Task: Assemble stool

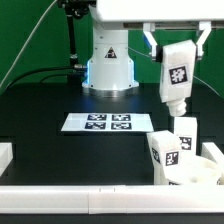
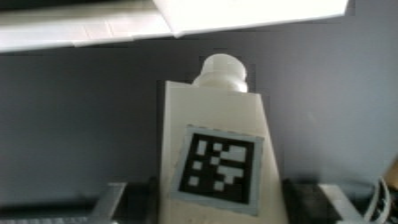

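My gripper (image 1: 175, 45) is shut on a white block leg (image 1: 177, 78) with a black-and-white tag and holds it upright in the air at the exterior view's right, its peg end pointing down. In the wrist view the same leg (image 2: 217, 140) fills the middle between my two fingers (image 2: 98, 200), its rounded peg away from the camera. Below it the round seat disc (image 1: 192, 172) lies at the table's front right. Two legs stand in it: one at the front (image 1: 165, 153), one behind (image 1: 184, 131).
The marker board (image 1: 106, 122) lies flat in the middle of the black table. White border rails run along the front edge (image 1: 80, 198) and the front left corner (image 1: 6, 155). The robot base (image 1: 108, 62) stands at the back.
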{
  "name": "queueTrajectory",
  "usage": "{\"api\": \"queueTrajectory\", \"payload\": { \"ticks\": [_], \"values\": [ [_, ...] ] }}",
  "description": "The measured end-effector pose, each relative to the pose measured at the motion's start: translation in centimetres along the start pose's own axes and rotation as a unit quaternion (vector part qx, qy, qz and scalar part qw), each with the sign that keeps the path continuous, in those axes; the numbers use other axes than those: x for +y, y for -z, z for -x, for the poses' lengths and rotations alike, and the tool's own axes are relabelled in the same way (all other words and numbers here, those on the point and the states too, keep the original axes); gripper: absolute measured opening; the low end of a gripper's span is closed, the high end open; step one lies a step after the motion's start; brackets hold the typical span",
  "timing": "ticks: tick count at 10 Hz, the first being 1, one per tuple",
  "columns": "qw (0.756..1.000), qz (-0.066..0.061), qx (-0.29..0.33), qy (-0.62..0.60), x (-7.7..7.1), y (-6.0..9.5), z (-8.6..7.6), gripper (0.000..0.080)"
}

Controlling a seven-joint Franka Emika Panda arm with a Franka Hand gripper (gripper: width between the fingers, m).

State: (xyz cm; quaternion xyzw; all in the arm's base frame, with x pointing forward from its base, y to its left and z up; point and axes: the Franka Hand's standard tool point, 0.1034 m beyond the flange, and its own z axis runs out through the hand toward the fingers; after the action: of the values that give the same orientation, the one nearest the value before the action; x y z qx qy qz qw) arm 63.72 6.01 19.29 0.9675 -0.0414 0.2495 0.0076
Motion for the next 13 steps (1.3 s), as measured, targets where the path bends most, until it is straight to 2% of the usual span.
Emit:
{"api": "queueTrajectory", "payload": {
  "ticks": [1,3,4,5,9,11,13],
  "values": [
    [0.999,0.007,-0.019,0.042,-1.9,-0.5,1.4,0.0325],
    [0.994,0.021,-0.042,0.098,-3.5,-1.6,2.9,0.0325],
    [0.992,0.021,-0.046,0.117,-3.7,-2.1,3.2,0.0325],
    [0.995,0.012,-0.014,0.102,-3.2,-1.9,2.9,0.0325],
    [0.994,0.014,-0.026,0.107,-3.4,-2.4,3.6,0.0325],
    [0.991,0.027,-0.034,0.126,-4.9,-4.1,5.0,0.0325],
    [0.987,0.043,-0.036,0.149,-4.9,-5.1,5.3,0.0325]
  ]
}}
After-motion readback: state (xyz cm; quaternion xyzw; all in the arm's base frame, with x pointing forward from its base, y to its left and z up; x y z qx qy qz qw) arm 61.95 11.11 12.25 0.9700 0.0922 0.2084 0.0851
